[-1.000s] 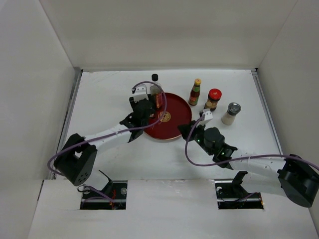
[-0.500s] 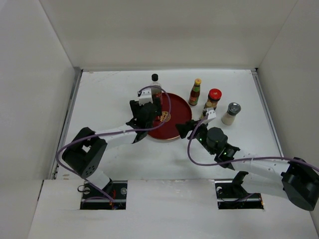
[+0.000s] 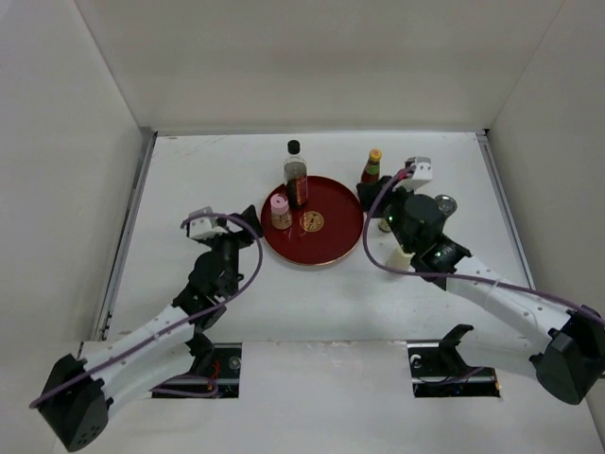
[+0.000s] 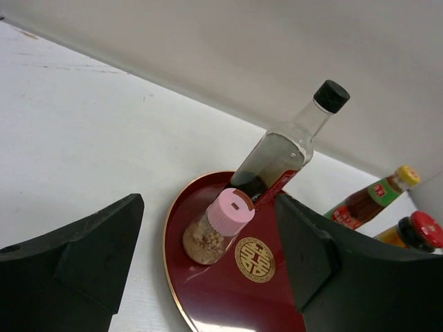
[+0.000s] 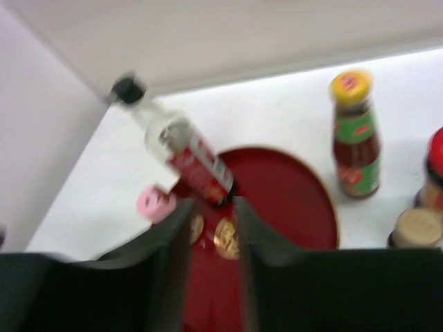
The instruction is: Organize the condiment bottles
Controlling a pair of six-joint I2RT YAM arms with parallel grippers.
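Observation:
The tall clear black-capped bottle [image 3: 295,175] [image 4: 284,149] stands on the round red tray [image 3: 331,236] at its back left. A pink-capped jar [image 3: 280,210] [image 4: 221,221] stands beside it. My left gripper [image 3: 248,223] [image 4: 208,207] is open and empty, just off the tray's left rim. A yellow-capped bottle [image 3: 371,167] [image 5: 354,131] stands behind the tray's right side. My right gripper [image 3: 371,197] [image 5: 212,207] hovers by the right rim, with only a narrow empty gap between its fingers. A red cap [image 5: 436,155] and a cream cap [image 5: 415,228] show at its right.
A silver-capped shaker [image 3: 444,202] peeks out behind the right arm. White walls close the table at the back and on both sides. The right arm covers the table just right of the tray.
My left gripper let go of the pink-capped jar and drew back towards the near left. My right arm swung from the tray's near rim to its back right, and its jaws widened.

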